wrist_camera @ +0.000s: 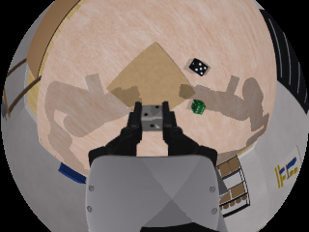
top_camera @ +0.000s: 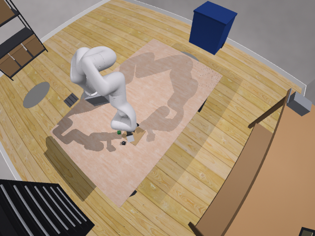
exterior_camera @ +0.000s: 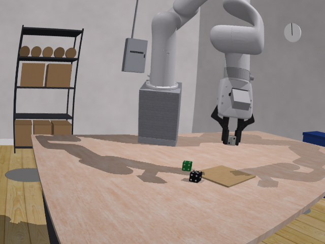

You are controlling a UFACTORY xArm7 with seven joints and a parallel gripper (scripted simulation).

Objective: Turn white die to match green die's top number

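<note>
My pincer (exterior_camera: pixel 230 141) is clamped on the white die (exterior_camera: pixel 231 140), up in the air over the table (exterior_camera: pixel 110 210). The die looks small, hard and light, and I think its smooth sides could slip, so two flat opposite faces are the best place to squeeze. In the wrist view the mat (wrist_camera: pixel 150 75) is at twelve o'clock from the die, the green die (wrist_camera: pixel 199 107) at three o'clock, and the black die (wrist_camera: pixel 199 68) at two o'clock.

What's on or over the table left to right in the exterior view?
Grey arm pedestal → green die → black die → tan mat → gripper holding the white die in the air.
</note>
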